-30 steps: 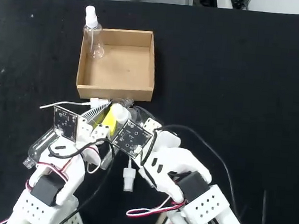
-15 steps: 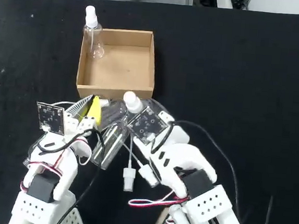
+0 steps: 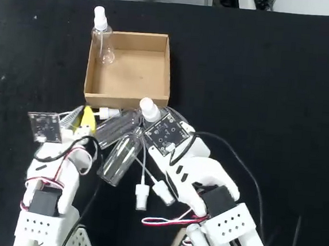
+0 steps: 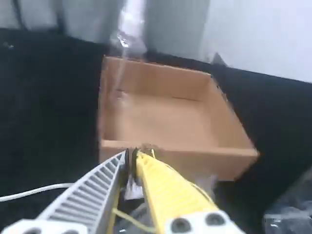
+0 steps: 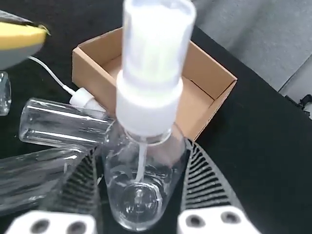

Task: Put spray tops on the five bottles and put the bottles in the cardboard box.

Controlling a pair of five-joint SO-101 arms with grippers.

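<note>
Bottle in the grip: clear plastic bottle with a white spray top (image 5: pixel 144 146), held just in front of the box's near wall, cap end pointing toward the box.
Right gripper: the right gripper (image 5: pixel 141 165) is clamped round that bottle's body, with black ribbed fingers (image 5: pixel 80 183) pressing in from both sides.
Box: open brown cardboard box (image 3: pixel 126 100), sitting on the black counter (image 3: pixel 260 79) beyond both arms.
In the box: a second clear bottle with a white spray top (image 3: pixel 103 37) stands upright in the far left corner.
Left gripper: the left gripper (image 4: pixel 130 157) has one grey finger and one yellow, with the tips together. It sits low, close in front of the box's near wall. Something pale may be caught further back between the fingers, but the wrist view is too blurred to say.
Waiting bottles: a clear uncapped bottle (image 3: pixel 117 124) lies on its side between the two grippers, just beside the box's near wall. Another bare clear bottle (image 3: pixel 120 156) lies on its side next to it, on the side nearer the arms.
Loose tops: a white spray top with a thin tube (image 3: pixel 107 113) lies right by the left gripper's yellow finger. A second loose white top (image 3: pixel 140 197) and a third loose white top (image 3: pixel 163 191) lie side by side on the counter, close against the right arm.
</note>
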